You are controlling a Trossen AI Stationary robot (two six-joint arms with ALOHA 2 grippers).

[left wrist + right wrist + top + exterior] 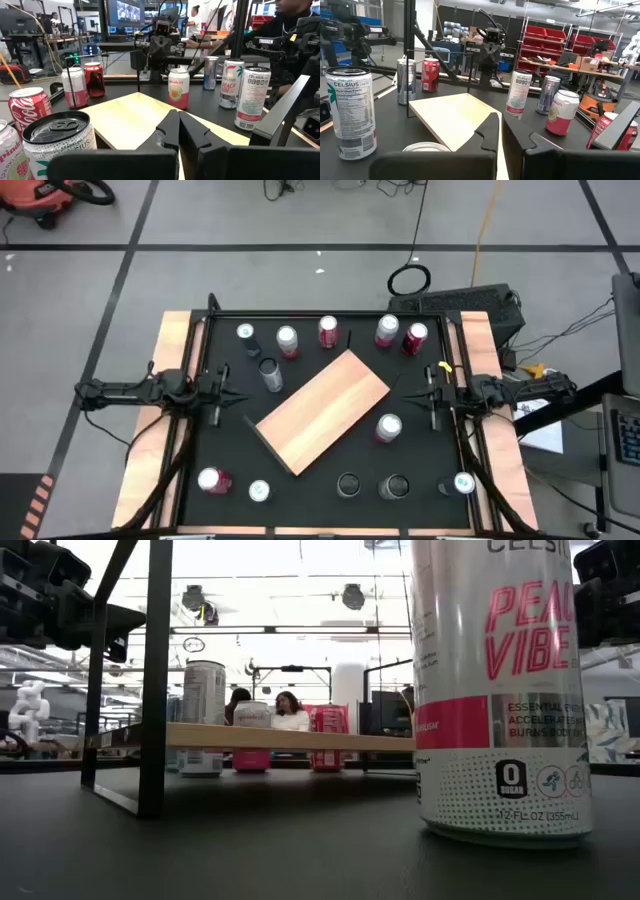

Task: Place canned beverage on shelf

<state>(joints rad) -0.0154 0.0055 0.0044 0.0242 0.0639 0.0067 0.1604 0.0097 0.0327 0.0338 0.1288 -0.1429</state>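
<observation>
1. High view: the shelf (323,410) lies slantwise mid-worktop (330,505) with nothing on it. Cans stand all around it; none is held, so by my reading the task has not begun.
2. Low view: a tall can (500,690) stands close by on the worktop, off the shelf.
3. Left wrist view: the left claw (178,129) is closed and empty, at the worktop's left edge, facing the shelf.
4. Right wrist view: the right claw (500,131) is likewise closed and empty, at the right edge.
</observation>
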